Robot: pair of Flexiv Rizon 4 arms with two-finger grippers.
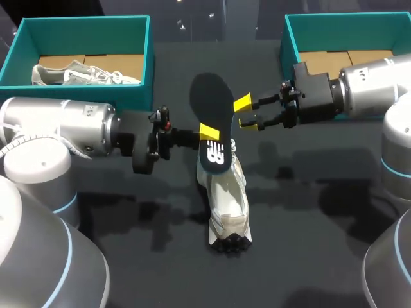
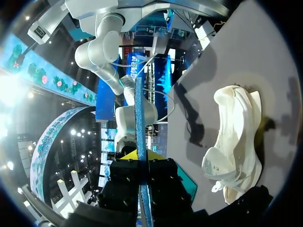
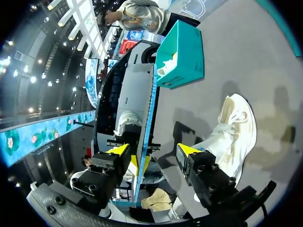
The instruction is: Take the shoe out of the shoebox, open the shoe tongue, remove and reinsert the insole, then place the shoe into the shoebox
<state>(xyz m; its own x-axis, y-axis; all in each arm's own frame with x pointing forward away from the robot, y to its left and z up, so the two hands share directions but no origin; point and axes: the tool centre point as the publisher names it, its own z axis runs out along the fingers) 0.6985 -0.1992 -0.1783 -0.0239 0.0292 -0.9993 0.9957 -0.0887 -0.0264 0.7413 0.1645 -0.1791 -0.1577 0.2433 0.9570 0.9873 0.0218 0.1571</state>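
The left gripper (image 1: 207,133) is clamped on the dark insole (image 1: 212,102) and holds it raised just above the white shoe (image 1: 229,202) on the table, probably to slide it back inside. Right of the shoe, the right gripper (image 1: 244,113) has its fingers apart beside the insole's edge, likely ready to guide it.

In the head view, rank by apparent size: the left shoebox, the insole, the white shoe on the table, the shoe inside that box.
1. left shoebox
2. insole and white shoe: alike; the insole is raised nearer the camera and covers part of the shoe, so unranked.
3. boxed shoe
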